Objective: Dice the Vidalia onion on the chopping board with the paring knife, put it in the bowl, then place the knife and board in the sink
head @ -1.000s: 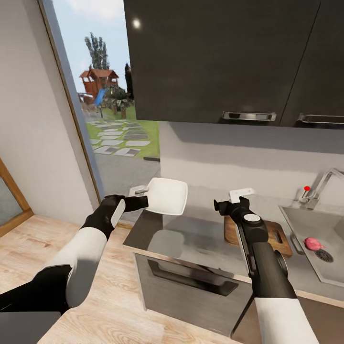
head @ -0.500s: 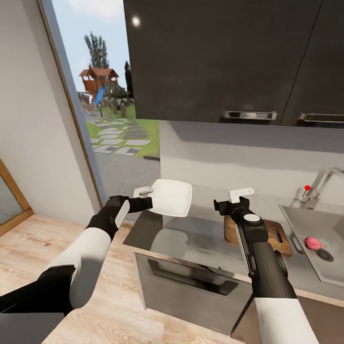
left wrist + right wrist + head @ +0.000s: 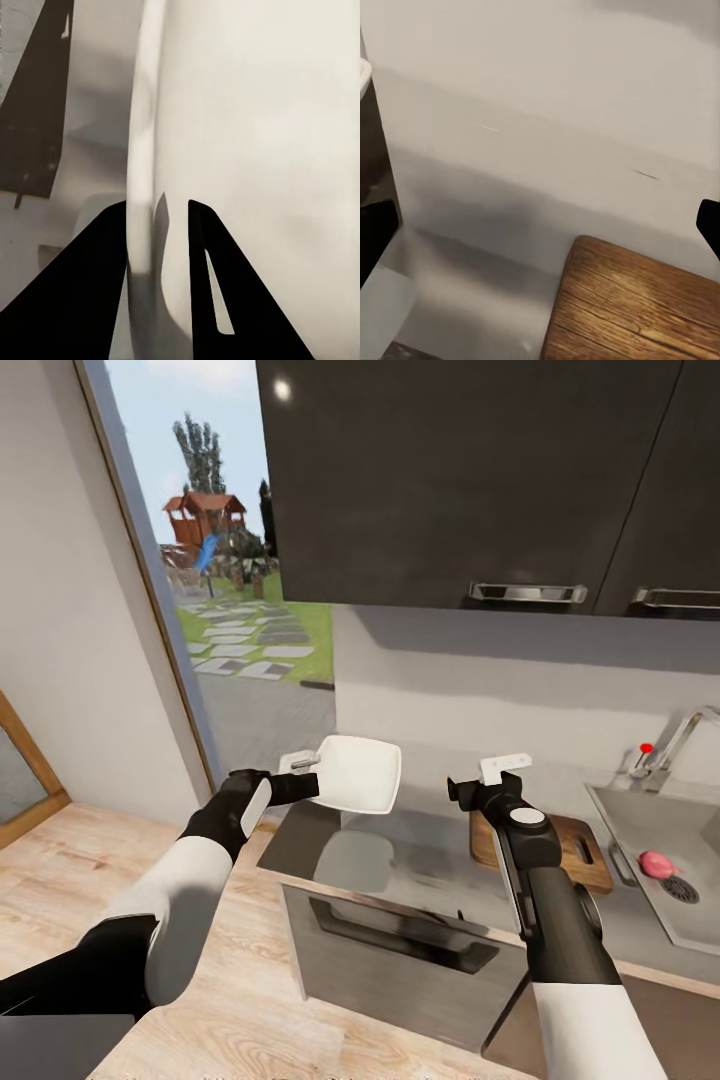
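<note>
1. Jaws of your left gripper are pinching the rim of the bowl; in the left wrist view the two dark fingers are sitting on either side of the white wall, so the grip looks like an edge clamp, not a scoop.
2. You are holding the bowl clear above the surface, its reflection showing on the glossy top beneath it, probably so you can set it down closer to the cutting area.
3. Your right gripper is hovering with nothing between its jaws. In the right wrist view the dark tips are sitting at opposite edges, so the jaws are standing wide apart.
4. Just below and beyond those jaws the chopping board is lying flat on the surface, its near corner showing in the right wrist view. That placement suggests you are keeping this arm staged over the board.
5. Well off to the right of the right jaws, the Vidalia onion is resting in the sink beside the drain, not yet collected.
6. I cannot make out the paring knife.
</note>
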